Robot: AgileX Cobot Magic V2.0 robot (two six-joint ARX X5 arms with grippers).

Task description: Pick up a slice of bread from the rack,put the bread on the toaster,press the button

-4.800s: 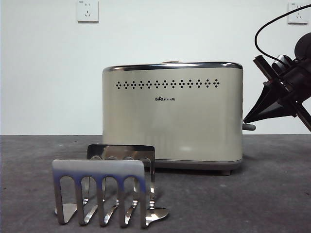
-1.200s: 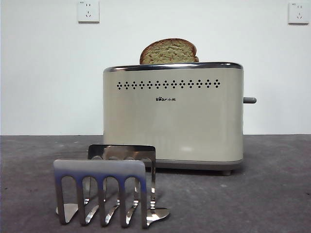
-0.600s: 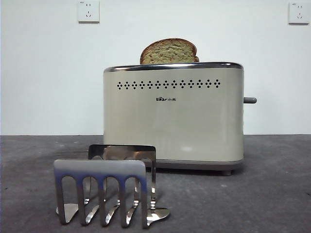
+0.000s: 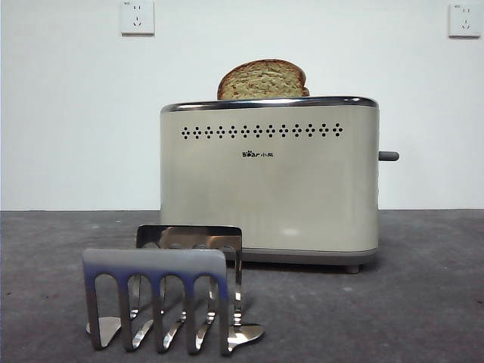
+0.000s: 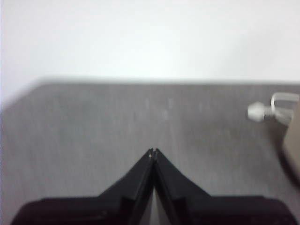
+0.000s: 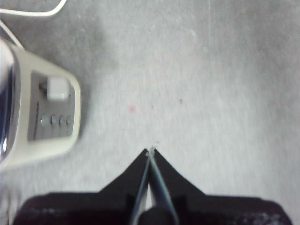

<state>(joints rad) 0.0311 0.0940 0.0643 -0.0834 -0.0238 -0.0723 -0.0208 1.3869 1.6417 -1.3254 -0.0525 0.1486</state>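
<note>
Tan, dark-flecked slice of bread (image 4: 262, 80) stands domed in the toaster (image 4: 269, 181); both grippers' fingers pressed together.

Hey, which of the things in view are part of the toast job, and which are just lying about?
Job: slice of bread, toaster, button, rack.
Lying about: wall sockets, white plug.

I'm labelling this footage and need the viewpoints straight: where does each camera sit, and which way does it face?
Front view: low at table height, looking level at the toaster, the slice of bread and the rack; no arm shows.
Left wrist view: above bare table; left gripper shut.
Right wrist view: looking down; right gripper shut.
Shared: the toaster and the button, front and right wrist.
</note>
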